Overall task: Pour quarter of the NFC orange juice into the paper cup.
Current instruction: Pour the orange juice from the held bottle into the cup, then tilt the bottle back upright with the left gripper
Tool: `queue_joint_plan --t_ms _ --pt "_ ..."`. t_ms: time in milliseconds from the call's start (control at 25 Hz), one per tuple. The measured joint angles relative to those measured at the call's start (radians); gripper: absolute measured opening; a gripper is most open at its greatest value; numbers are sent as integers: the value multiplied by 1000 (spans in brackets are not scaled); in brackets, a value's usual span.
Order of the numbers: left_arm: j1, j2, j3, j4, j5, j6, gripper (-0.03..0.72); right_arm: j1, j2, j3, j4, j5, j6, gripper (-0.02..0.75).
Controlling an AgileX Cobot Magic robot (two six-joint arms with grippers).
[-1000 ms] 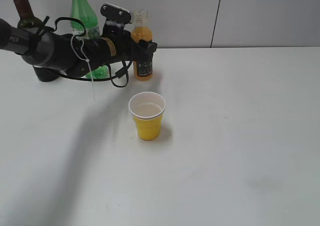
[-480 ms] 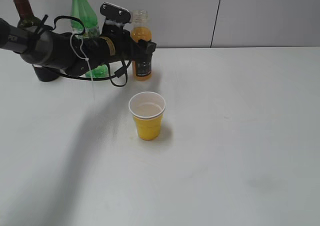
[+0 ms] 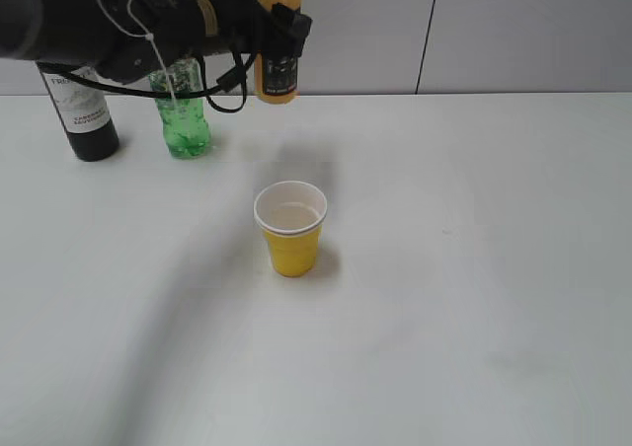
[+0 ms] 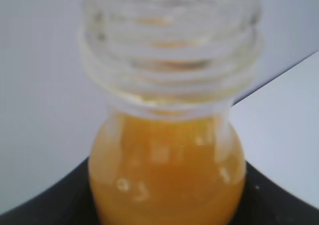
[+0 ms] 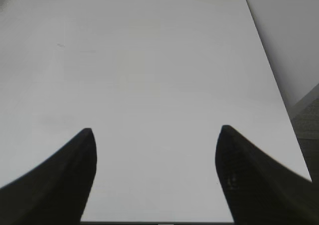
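3 bottles show in my exterior view, and the NFC orange juice [image 3: 277,39] is the one off the bench [image 3: 444,268]: my left tool [image 3: 279,43] is clamped around its black-labelled body and holds it upright in the air, up against the grey wall behind. The paper cup [image 3: 291,228] stands on the bench well below and a little in front of it, yellow outside, white inside, upright and apart from everything else. At the back left the dark wine bottle [image 3: 81,106] and the green plastic bottle [image 3: 183,106] stand side by side, partly crossed by my left arm and its cables. On the left wrist camera the juice bottle's [image 4: 167,175] threaded clear neck fills the picture with no cap on it, orange liquid up to the shoulder. My right tool [image 5: 155,172] has its 2 dark fingers spread wide over bare bench, holding nothing.
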Motion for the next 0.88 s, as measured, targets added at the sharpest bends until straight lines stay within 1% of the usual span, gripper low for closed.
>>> queue_joint_plan --t_ms 120,360,600,760,880 --pt "-16 -100 110 1 -24 0 454 0 0 0 0 0 0 590" --pt "-20 -316 385 8 -22 0 454 0 0 0 0 0 0 590" --pt "-21 -511 576 14 43 16 454 0 0 0 0 0 0 590" --pt "-21 -577 702 14 73 19 454 0 0 0 0 0 0 590" --pt "-21 -609 760 14 106 20 454 0 0 0 0 -1 0 590"
